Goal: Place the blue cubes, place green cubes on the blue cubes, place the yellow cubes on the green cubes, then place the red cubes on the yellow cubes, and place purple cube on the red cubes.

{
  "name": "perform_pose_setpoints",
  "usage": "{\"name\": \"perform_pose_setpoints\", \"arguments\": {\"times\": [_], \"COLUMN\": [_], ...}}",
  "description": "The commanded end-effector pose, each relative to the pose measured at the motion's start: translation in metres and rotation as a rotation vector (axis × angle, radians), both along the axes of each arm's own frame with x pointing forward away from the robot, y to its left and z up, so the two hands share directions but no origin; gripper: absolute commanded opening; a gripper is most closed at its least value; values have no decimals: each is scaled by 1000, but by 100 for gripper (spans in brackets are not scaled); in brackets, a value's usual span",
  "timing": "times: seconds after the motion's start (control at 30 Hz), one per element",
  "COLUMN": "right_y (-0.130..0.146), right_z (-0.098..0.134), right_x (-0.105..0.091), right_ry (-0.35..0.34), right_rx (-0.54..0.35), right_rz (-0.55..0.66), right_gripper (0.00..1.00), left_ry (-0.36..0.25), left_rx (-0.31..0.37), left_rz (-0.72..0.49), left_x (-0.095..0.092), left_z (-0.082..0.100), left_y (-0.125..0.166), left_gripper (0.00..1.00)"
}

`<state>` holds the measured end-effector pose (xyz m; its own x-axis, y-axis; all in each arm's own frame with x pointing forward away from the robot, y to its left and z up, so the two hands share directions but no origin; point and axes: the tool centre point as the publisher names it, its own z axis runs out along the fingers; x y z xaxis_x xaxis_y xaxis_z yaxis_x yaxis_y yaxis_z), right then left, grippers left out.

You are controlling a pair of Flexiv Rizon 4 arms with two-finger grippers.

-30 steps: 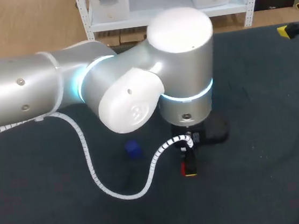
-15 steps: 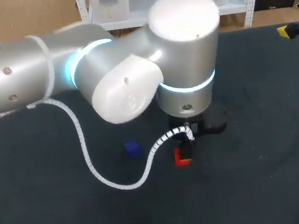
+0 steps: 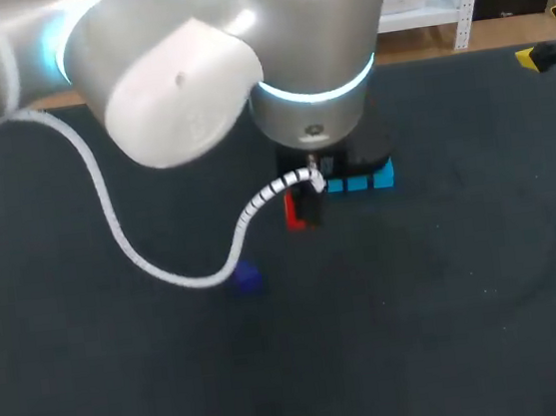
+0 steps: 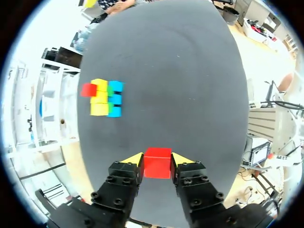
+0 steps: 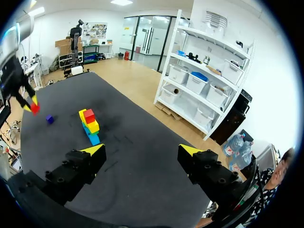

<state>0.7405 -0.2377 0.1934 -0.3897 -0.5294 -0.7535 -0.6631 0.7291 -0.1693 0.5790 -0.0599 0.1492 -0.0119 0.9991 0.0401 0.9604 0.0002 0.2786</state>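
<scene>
My left gripper (image 4: 157,159) is shut on a red cube (image 4: 157,170), held above the dark table. In the head view that red cube (image 3: 295,214) hangs under the left wrist, just left of the blue cubes (image 3: 360,180). The stack ahead shows blue cubes (image 4: 115,99), a green cube (image 4: 110,89), yellow cubes (image 4: 99,98) and one red cube (image 4: 88,89) on top. The left arm hides most of the stack in the head view. A purple cube (image 3: 247,278) lies alone on the table. My right gripper (image 5: 142,152) is open and empty, far off at the table's right back corner (image 3: 550,36).
The white spiral cable (image 3: 154,267) of my left arm loops down close to the purple cube. In the right wrist view the stack (image 5: 89,124) stands mid-table, with the purple cube (image 5: 49,119) beyond it.
My left gripper's fingers closed on the red cube, lifted it off the table and carried it back toward the stack. The blue cubes came into sight. The right arm stayed still.
</scene>
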Motion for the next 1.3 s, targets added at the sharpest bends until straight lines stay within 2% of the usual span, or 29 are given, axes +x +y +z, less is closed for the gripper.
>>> {"name": "perform_pose_setpoints", "arguments": {"times": [0.03, 0.23, 0.3, 0.43, 0.6, 0.77, 1.07, 1.17, 1.3], "right_y": [-1, -1, -1, -1, -1, -1, -1, -1, -1], "right_z": [0, 0, 0, 0, 0, 0, 0, 0, 0], "right_x": [0, 0, 0, 0, 0, 0, 0, 0, 0], "right_ry": [1, 1, 1, 1, 1, 1, 1, 1, 1], "right_rx": [1, 1, 1, 1, 1, 1, 1, 1, 1], "right_rz": [2, 2, 2, 2, 2, 2, 2, 2, 2], "right_gripper": [100, 100, 100, 100, 100, 100, 100, 100, 100], "left_ry": [-25, -22, 19, 44, 52, 119, 261, 267, 285], "left_rx": [4, 10, 15, 32, 53, 33, -10, -3, -13], "left_rz": [-4, -28, -46, -59, -76, -87, -101, -86, -82], "left_x": [4, 27, 38, 62, 89, 111, 147, 162, 170], "left_z": [20, 20, 18, 14, 25, 29, 11, 10, 8], "left_y": [1, -5, -7, -11, -22, -37, -55, -58, -64], "left_gripper": [0, 0, 0, 0, 0, 0, 0, 0, 0]}}
